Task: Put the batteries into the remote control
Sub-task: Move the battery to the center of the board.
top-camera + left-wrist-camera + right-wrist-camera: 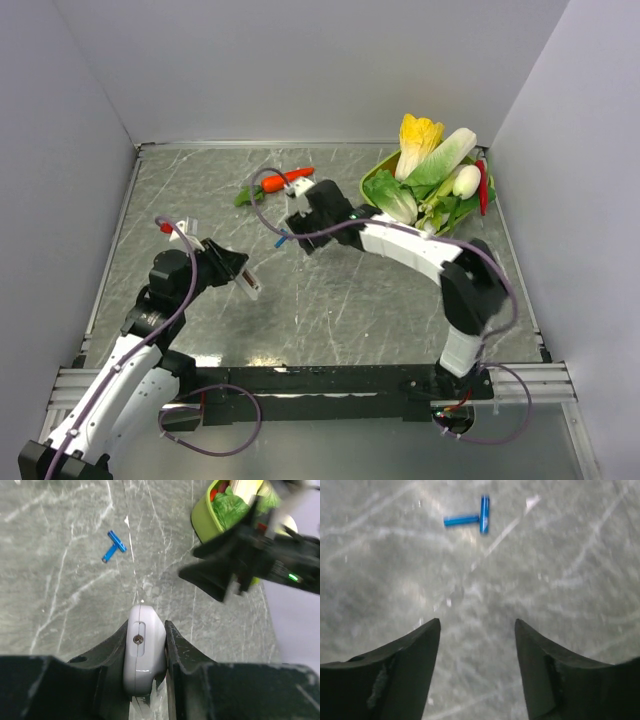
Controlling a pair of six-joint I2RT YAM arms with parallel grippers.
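My left gripper (238, 270) is shut on the remote control (250, 284), a white-grey bar seen end-on in the left wrist view (144, 650) with a screw in its end, held above the table. Two blue batteries (470, 516) lie touching in a T shape on the marble top (114, 545). My right gripper (477, 622) hovers open just short of them, nothing between its fingers. From above, the right gripper (292, 230) sits over the batteries (284, 240), which are mostly hidden by it.
An orange carrot (287, 178) lies behind the right gripper. A green bowl (372, 185) piled with vegetables stands at the back right, also in the left wrist view (205, 517). Grey walls close in the table on three sides.
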